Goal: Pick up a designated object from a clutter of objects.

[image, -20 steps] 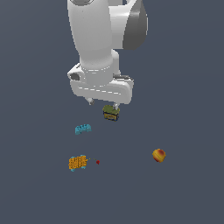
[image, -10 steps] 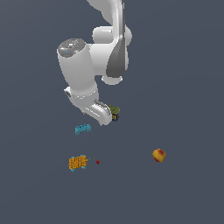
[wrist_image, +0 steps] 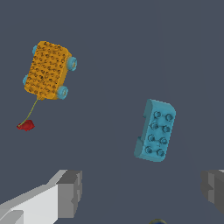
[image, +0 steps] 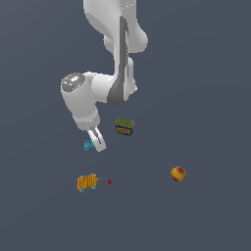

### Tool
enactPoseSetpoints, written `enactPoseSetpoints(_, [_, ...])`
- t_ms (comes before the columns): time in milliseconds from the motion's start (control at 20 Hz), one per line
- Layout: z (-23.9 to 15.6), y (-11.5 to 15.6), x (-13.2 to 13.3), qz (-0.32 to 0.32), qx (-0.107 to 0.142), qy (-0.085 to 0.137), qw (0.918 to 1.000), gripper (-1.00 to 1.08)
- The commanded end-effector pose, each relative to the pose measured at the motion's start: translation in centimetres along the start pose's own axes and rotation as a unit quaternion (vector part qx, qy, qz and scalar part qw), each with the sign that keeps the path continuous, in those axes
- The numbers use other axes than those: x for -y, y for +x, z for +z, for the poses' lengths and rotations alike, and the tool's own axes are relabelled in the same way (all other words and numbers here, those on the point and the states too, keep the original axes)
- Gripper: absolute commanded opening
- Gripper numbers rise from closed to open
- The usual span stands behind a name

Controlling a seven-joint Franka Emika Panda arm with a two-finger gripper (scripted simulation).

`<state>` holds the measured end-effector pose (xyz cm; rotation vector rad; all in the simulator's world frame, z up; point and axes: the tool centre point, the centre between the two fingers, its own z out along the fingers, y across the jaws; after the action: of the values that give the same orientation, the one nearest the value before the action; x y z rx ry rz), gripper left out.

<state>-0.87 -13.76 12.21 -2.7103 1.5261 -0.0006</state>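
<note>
The designated object is a small cyan studded brick [wrist_image: 155,130], lying flat on the dark floor with nothing holding it. In the exterior view the cyan brick [image: 88,145] peeks out just beside the fingers [image: 98,141], partly hidden by them. My gripper [wrist_image: 142,190] is open, hovering over the floor, with the brick lying a little beyond the gap between its grey pads [wrist_image: 70,192]. The gripper [image: 95,143] hangs from the white arm, tilted. The rest of the clutter of objects lies scattered around.
An orange studded block [wrist_image: 49,70] with cyan wheels trails a thin string to a tiny red bit [wrist_image: 26,126]. In the exterior view the orange block [image: 87,182] and red bit [image: 109,181] lie below the brick. An olive-green box [image: 124,126] and a red-yellow ball [image: 178,174] lie toward the exterior view's right.
The arm has swung from above the olive box toward the exterior view's left and down to the cyan brick. The box is now uncovered. No object has moved.
</note>
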Motion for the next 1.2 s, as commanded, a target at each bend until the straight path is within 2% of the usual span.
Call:
enactPoseSetpoints(0, [1.5, 0.6, -1.2, 0.037, -0.003, -0.003, 0.9993, 1.00])
enactPoseSetpoints(450, [4.5, 1.6, -3.8, 0.111, -0.008, -0.012, 0.9937, 1.00])
enactPoseSetpoints(850, [5.0, 1.7, -4.0, 0.116, -0.009, -0.013, 0.9931, 1.00])
enactPoseSetpoints(1150, [7.1, 1.7, -4.2, 0.118, -0.009, -0.013, 0.9929, 1.00])
